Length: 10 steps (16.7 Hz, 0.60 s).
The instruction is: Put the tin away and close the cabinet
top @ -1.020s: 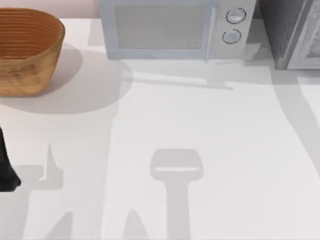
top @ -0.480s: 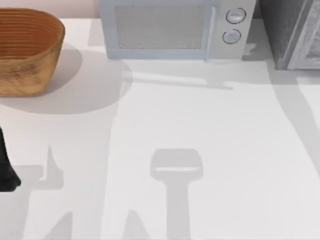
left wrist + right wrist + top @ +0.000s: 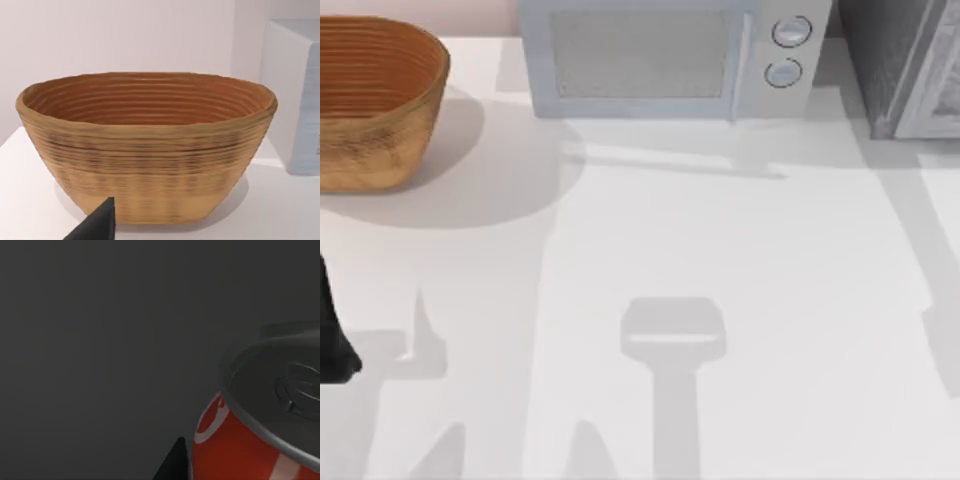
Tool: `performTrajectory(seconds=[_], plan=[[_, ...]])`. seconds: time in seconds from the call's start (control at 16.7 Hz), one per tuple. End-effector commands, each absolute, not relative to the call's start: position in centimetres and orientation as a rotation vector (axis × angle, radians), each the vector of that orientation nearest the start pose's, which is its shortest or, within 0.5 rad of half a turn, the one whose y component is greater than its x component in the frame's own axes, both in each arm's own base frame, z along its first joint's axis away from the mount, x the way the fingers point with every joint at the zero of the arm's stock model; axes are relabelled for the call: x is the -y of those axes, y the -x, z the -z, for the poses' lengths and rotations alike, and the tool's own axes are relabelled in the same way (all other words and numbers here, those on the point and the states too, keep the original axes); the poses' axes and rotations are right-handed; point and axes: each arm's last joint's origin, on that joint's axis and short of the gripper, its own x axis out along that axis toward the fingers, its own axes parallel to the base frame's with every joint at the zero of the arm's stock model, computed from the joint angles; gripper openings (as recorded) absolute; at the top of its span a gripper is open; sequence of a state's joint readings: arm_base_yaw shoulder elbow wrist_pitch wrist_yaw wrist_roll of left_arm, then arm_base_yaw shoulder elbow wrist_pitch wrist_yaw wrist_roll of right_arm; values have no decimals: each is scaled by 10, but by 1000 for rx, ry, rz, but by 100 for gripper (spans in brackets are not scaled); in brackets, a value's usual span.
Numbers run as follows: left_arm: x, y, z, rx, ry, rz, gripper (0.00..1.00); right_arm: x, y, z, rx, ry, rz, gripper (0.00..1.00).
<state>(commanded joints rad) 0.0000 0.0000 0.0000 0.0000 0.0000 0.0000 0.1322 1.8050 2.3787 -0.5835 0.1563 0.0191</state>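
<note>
A white counter [image 3: 720, 250] spreads across the top view, crossed by pale shadows of the arms. At its far right corner stands the cabinet [image 3: 885, 60], a boxy unit of dark speckled grey with a pale framed door panel [image 3: 940, 90] running off the right edge; from above I cannot tell how far the door is open. Beside it, along the back, sits a light grey microwave [image 3: 660, 55] with two round knobs. At the back left is a woven brown basket [image 3: 375, 100], which the left wrist view faces side on.

The left arm [image 3: 332, 340] is a dark shape parked at the left edge of the counter. A black tip of its hand [image 3: 97, 225] shows in front of the basket; whether that hand is open or closed cannot be told.

The tin [image 3: 260, 425] appears close up in the right wrist view, with its red label and silver-grey top against a dim grey surface, possibly the cabinet's inside. One dark finger [image 3: 172, 462] of the right hand lies just beside it; its grip cannot be told.
</note>
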Motion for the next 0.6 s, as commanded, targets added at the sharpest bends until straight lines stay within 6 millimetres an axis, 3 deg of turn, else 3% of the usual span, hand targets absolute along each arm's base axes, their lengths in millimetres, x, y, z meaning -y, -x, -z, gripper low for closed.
performTrajectory(seconds=[0.36,0.6], plan=[[1,-106,-160,0,0,0,100,-46,-399,-534,6,-4,1,0],[1,-106,-160,0,0,0,100,-45,-406,-530,0,-4,1,0]])
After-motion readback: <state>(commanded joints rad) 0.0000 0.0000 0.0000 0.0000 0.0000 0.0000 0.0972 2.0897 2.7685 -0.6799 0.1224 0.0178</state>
